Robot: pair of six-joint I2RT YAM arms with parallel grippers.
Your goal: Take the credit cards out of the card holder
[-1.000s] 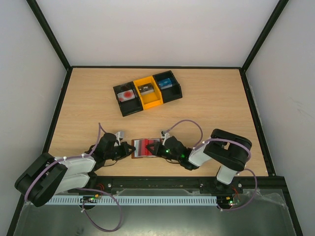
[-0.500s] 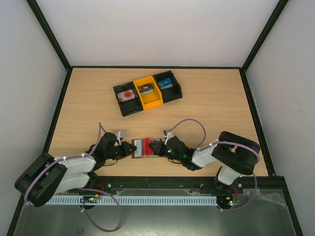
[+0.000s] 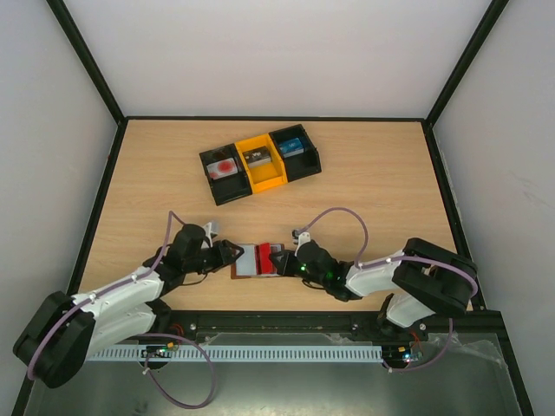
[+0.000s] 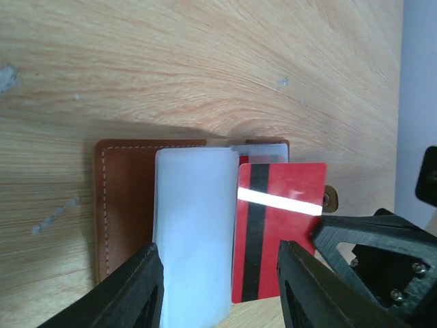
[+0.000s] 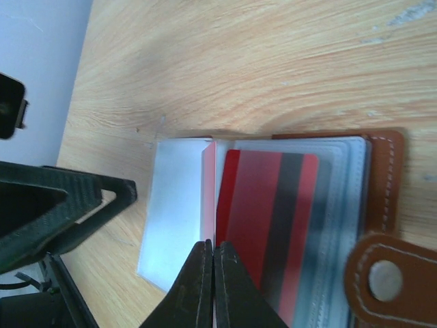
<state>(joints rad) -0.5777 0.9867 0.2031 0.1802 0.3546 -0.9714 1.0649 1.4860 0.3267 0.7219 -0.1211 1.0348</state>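
The brown card holder [image 3: 249, 261] lies open and flat on the wooden counter [image 3: 381, 191], close to the near edge, right between the two hands.

The left hand [image 3: 229, 254] is at its left side. Its two fingers are apart. From the left wrist camera, the fingers [image 4: 140, 290] stand on either side of a see-through white pocket [image 4: 194, 225] and part of the red card [image 4: 280, 239], but they do not touch them. The red card has a black stripe and a shiny stripe. It lies over the right half of the card holder, and one end sticks out past the holder's edge.

The right hand [image 3: 279, 258] is at the right side of the card holder. Its fingers are pressed together, with the tips right at the middle of the red card's right edge. I cannot tell if they pinch the card, the pocket, or nothing.

Farther back on the counter, well apart from the hands, sits a black and yellow tray [image 3: 263, 178]. A white card [image 3: 225, 166] with a red dot lies in its left black part.
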